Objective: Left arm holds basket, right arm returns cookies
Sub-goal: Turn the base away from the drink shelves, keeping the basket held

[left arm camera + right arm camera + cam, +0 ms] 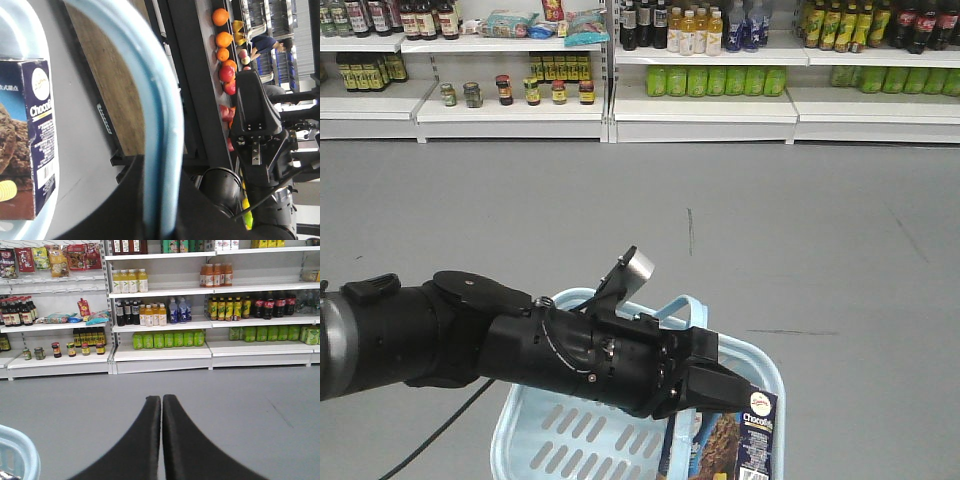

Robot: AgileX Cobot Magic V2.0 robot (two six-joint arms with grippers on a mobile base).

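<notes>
My left arm (520,345) reaches in from the left, and its gripper (705,385) is shut on the blue hoop handle (680,305) of the light blue basket (580,435). The left wrist view shows the handle (165,125) running between the jaws of the left gripper (162,200). The navy cookies carton (745,440) stands inside the basket at its right side, and the carton (35,135) also shows in the left wrist view. My right gripper (161,399) is shut with nothing in it, held over bare grey floor and pointing at the shelves. The right arm (257,130) hangs beside the basket.
Store shelves (700,105) with bottles and jars line the far side across open grey floor. A corner of the basket rim (20,450) sits at the lower left of the right wrist view. A fruit display (225,55) and a person (267,45) are off to my right.
</notes>
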